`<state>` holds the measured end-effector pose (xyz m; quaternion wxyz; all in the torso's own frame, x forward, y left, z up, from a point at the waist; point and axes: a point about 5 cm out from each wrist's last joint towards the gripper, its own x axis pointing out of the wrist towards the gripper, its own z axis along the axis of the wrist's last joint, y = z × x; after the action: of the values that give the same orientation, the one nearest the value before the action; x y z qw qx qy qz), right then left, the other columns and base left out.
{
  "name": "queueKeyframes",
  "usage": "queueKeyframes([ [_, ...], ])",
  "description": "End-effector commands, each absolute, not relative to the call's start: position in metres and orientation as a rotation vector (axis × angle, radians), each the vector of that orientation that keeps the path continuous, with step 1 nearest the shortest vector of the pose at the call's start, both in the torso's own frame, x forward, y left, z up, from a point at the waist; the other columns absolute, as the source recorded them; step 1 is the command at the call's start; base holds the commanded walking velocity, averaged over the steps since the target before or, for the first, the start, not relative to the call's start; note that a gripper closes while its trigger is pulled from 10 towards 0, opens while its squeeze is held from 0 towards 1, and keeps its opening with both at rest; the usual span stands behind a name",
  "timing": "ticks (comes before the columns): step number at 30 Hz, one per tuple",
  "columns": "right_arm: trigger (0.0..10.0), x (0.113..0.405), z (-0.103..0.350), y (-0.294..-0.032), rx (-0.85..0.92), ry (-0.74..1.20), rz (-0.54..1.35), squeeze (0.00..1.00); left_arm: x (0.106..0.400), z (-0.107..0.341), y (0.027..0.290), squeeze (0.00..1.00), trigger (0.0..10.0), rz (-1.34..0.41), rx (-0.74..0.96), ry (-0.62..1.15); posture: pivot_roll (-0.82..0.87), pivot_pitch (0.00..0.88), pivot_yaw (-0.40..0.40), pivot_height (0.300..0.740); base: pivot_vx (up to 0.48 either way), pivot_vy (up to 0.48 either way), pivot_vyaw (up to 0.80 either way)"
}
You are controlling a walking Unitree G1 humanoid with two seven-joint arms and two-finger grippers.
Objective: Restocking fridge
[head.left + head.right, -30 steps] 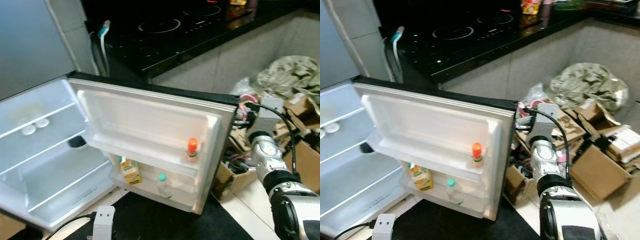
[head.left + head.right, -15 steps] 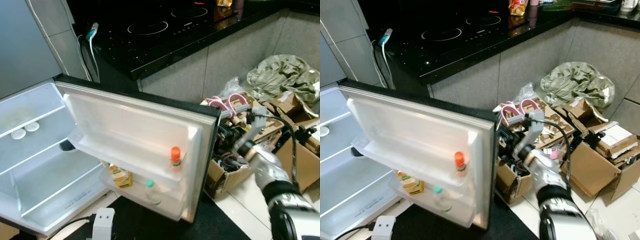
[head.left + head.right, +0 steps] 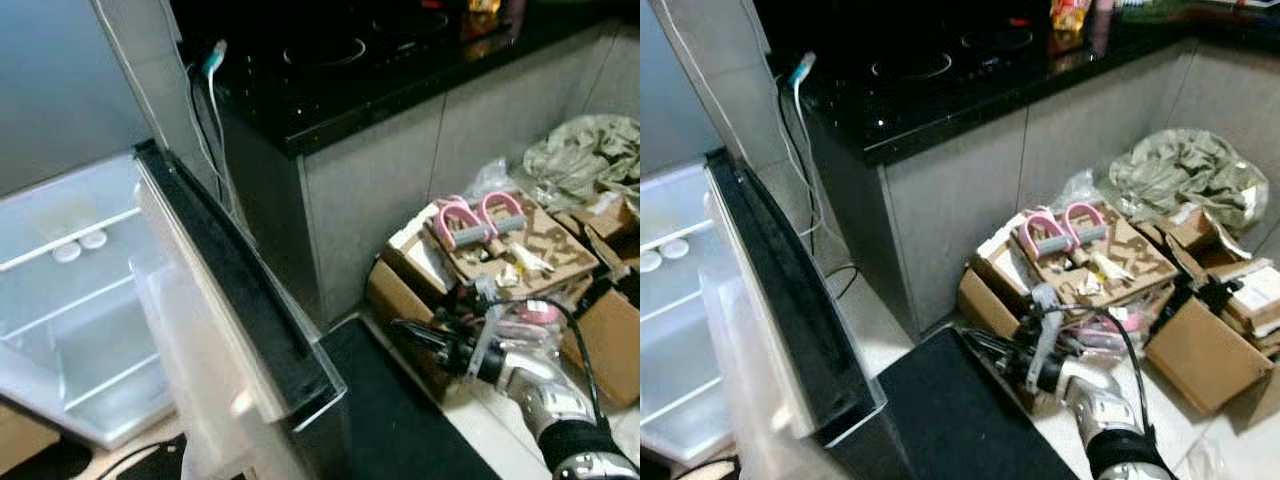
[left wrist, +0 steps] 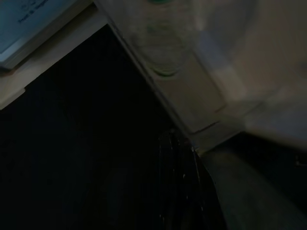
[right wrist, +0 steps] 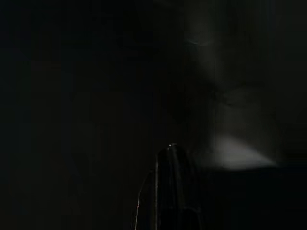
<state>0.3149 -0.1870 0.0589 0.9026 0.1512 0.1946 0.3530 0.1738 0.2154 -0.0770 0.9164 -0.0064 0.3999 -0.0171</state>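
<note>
Down the left of the left eye view the fridge [image 3: 70, 330] stands open, its white plastic shelves bare save two small round white things [image 3: 80, 246] on the upper shelf; its door [image 3: 235, 330] is seen nearly edge-on, a black strip running from centre-left to the lower middle, blurred at its near end. At the top a glossy black counter [image 3: 400, 70] carries a hob, with grey panels below it and white cables [image 3: 205, 110] hanging at the upper left. At mid-right an open cardboard box [image 3: 470, 250] holds two pink handles [image 3: 478, 218] and small clutter; more boxes and a crumpled olive cloth [image 3: 585, 160] crowd the right edge. A dark mat [image 3: 400, 420] lies on pale tile between door and boxes, leaving a narrow lane. The right gripper [image 3: 415, 335] reaches toward the door at lower right, just before the box, its fingers near together, holding nothing I can see. In the left wrist view, dim, a clear bottle [image 4: 163, 43] sits in a pale door bin above the mat; the left gripper [image 4: 180, 182] is a dark shape, its fingers unclear. The right wrist view is almost black.
</note>
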Motion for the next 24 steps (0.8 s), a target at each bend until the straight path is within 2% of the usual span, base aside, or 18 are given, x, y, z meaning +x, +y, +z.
queueKeyframes([
  [1, 10.0, 0.315, 0.051, -0.200, 0.241, 0.425, 0.569, 0.00, 0.163, -0.080, 0.228, 0.00, 10.0, -0.007, 0.020, 0.855, -0.05, 0.118, 0.074, 0.726, 0.000, 0.000, 0.00],
  [4, 10.0, 0.311, 0.042, -0.234, 0.200, 0.440, 0.249, 0.00, 0.159, -0.078, 0.240, 0.00, 10.0, 0.087, 0.019, 0.846, -0.05, 0.118, 0.074, 0.726, 0.000, 0.000, 0.00],
  [7, 10.0, 0.305, 0.038, -0.246, 0.234, 0.430, 0.159, 0.00, 0.159, -0.075, 0.253, 0.00, 10.0, 0.172, 0.015, 0.835, -0.04, 0.108, 0.068, 0.726, 0.000, 0.000, 0.00],
  [10, 10.0, 0.292, 0.024, -0.247, 0.262, 0.431, 0.131, 0.00, 0.157, -0.071, 0.269, 0.00, 10.0, 0.251, -0.001, 0.835, -0.04, 0.108, 0.067, 0.726, 0.000, 0.000, 0.00],
  [15, 10.0, 0.276, 0.006, -0.240, 0.266, 0.467, 0.136, 0.00, 0.158, -0.069, 0.276, 0.00, 10.0, 0.255, 0.011, 0.838, -0.05, 0.106, 0.065, 0.726, 0.000, 0.000, 0.00],
  [16, 10.0, 0.260, -0.012, -0.233, 0.202, 0.531, 0.131, 0.00, 0.159, -0.069, 0.276, 0.00, 10.0, 0.249, 0.018, 0.841, -0.05, 0.106, 0.065, 0.726, 0.000, 0.000, 0.00],
  [18, 10.0, 0.260, -0.012, -0.233, 0.202, 0.531, 0.131, 0.00, 0.159, -0.069, 0.276, 0.00, 10.0, 0.249, 0.018, 0.841, -0.05, 0.106, 0.065, 0.726, 0.000, 0.000, 0.00],
  [19, 10.0, 0.240, -0.030, -0.232, 0.072, 0.620, 0.072, 0.00, 0.161, -0.069, 0.272, 0.00, 10.0, 0.238, 0.021, 0.833, -0.05, 0.104, 0.065, 0.726, 0.000, 0.000, 0.00],
  [20, 10.0, 0.230, -0.038, -0.237, 0.035, 0.656, 0.004, 0.00, 0.162, -0.069, 0.269, 0.00, 10.0, 0.231, 0.019, 0.829, -0.05, 0.104, 0.065, 0.726, 0.000, 0.000, 0.00],
  [24, 10.0, 0.199, -0.055, -0.256, 0.017, 0.745, -0.221, 0.00, 0.166, -0.070, 0.260, 0.00, 10.0, 0.211, 0.017, 0.818, -0.05, 0.103, 0.067, 0.726, 0.000, 0.000, 0.00],
])
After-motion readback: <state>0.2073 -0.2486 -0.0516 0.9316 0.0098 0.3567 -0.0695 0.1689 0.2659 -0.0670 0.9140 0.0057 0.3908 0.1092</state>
